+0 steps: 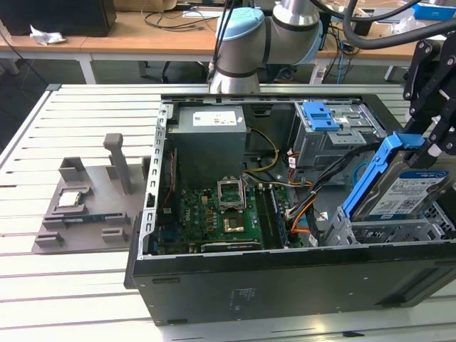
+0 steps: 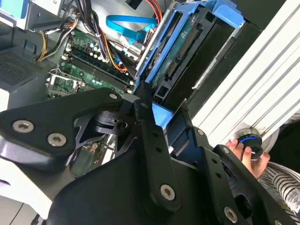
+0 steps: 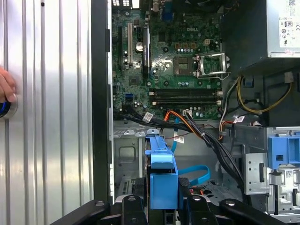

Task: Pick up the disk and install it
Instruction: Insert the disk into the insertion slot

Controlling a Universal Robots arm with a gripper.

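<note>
The disk [image 1: 402,191] is a silver drive with a white-and-blue label in a blue plastic caddy. It hangs tilted over the metal drive cage [image 1: 388,231] at the exterior view's right end of the open computer case [image 1: 285,274]. My black gripper [image 1: 426,148] is shut on the caddy's upper end. In the second wrist view the gripper [image 2: 165,116] clamps the blue caddy, and the disk [image 2: 187,51] shows its green circuit-board side. In the first wrist view the gripper [image 3: 162,206] holds the caddy's narrow blue edge [image 3: 161,173] above the cage floor.
The motherboard [image 1: 221,214], the power supply [image 1: 210,139] and orange and black cables [image 1: 303,214] lie inside the case. A second bay has a blue latch [image 1: 320,114]. A grey fixture tray [image 1: 78,206] with a small chip sits at the exterior view's left. A person's hand [image 2: 243,154] rests on a button.
</note>
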